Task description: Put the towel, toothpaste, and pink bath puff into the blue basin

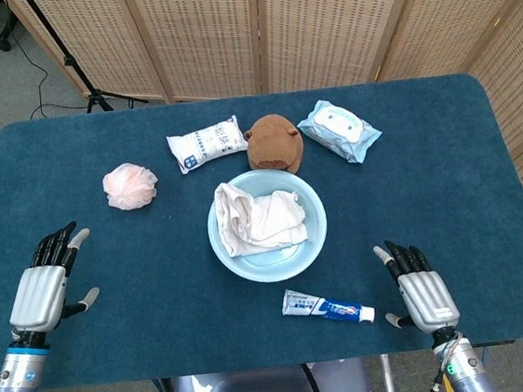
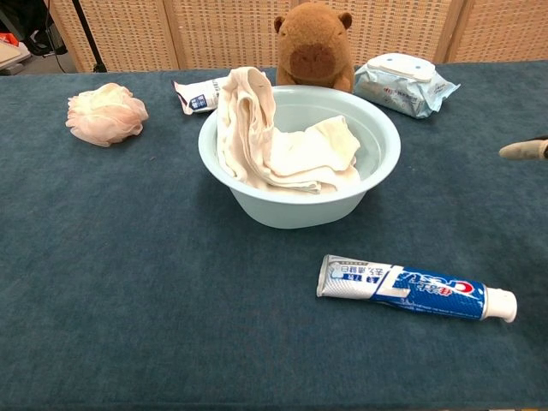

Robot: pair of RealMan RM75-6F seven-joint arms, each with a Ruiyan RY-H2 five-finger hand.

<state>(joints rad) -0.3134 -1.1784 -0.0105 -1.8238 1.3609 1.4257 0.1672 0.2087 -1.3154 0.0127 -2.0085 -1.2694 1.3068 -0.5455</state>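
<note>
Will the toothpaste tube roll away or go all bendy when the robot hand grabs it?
Probably no rolling: the toothpaste lies flat on the cloth, its tail end crimped wide. It may bend a little, since such tubes look soft. The round cap end might slip; the open right robot hand is near it.

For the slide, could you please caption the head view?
Towel already in the blue basin; toothpaste and pink bath puff wait on the table, both robot hands open.

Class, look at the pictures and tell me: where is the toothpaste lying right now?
In the head view the toothpaste lies flat on the table, just in front of the blue basin, with the right hand close beside its cap end.
</note>
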